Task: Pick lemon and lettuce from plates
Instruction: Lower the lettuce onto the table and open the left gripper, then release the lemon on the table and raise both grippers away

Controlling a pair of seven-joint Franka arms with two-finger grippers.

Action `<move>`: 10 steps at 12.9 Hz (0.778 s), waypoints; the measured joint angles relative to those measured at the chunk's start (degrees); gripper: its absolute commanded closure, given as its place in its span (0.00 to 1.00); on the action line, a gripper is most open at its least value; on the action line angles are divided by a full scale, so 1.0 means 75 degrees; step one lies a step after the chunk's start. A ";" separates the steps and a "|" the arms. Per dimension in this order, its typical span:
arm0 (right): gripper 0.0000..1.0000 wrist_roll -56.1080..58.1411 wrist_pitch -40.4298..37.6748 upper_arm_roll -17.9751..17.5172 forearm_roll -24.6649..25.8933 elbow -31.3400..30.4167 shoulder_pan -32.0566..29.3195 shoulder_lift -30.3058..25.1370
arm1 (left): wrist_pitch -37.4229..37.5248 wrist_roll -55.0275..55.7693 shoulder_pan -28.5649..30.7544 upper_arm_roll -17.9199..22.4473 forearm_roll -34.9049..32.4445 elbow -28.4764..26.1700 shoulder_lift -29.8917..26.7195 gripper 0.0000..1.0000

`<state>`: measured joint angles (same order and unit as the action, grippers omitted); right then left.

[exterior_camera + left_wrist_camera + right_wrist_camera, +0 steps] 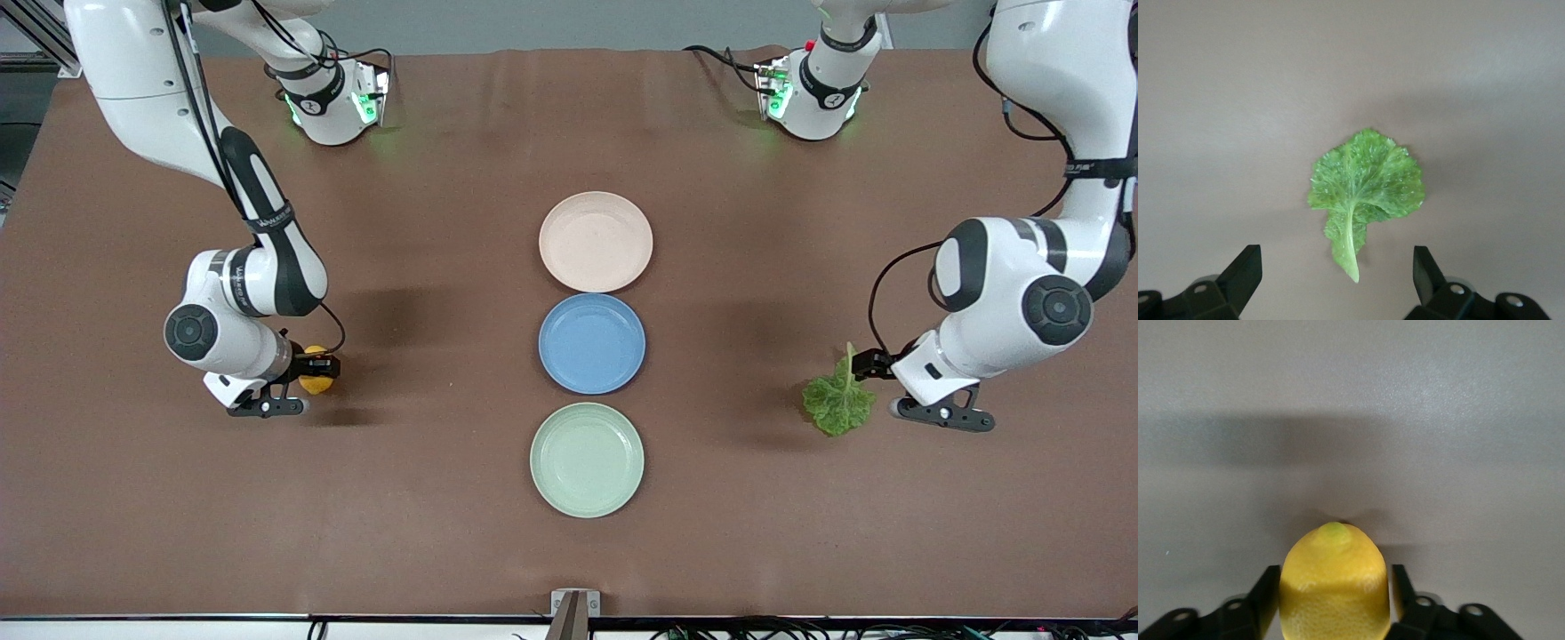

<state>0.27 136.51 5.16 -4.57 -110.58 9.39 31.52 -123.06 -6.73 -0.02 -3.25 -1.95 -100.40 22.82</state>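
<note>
The yellow lemon (316, 380) sits on the table toward the right arm's end, between the opening fingers of my right gripper (318, 366); in the right wrist view the lemon (1335, 587) fills the gap between the black fingers (1270, 597). The green lettuce (837, 404) lies flat on the table toward the left arm's end. My left gripper (869, 364) is open well above its pale stem, as the left wrist view shows (1338, 257) with the lettuce (1365, 183) spread on the cloth. The beige-pink plate (596, 242) and the mint green plate (587, 460) are both bare.
A blue plate (592, 343) lies between the two other plates in a row down the middle of the brown table. A small metal bracket (574, 604) sits at the table edge nearest the front camera.
</note>
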 measured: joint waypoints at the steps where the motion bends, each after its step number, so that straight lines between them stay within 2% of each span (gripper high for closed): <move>1: 0.00 0.0003 -0.0026 -0.0003 -0.0001 0.0077 0.0000 -0.0002 | 0.0129 0.0043 0.0012 0.0000 0.0000 0.0052 -0.0162 0.00; 4: 0.00 0.0005 -0.0998 -0.0002 -0.0005 0.0765 0.0001 -0.0070 | 0.0747 0.0068 0.0060 0.0039 0.0000 0.0130 -0.0796 0.00; 10: 0.00 0.0044 -0.4729 0.0122 0.0051 0.3239 -0.0320 -0.0452 | 0.1868 0.0357 0.0298 0.0017 0.0001 0.0147 -0.2181 0.00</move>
<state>0.61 101.05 6.08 -4.19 -86.29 7.00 28.13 -109.05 -4.05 2.22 -3.12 -1.94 -99.29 6.47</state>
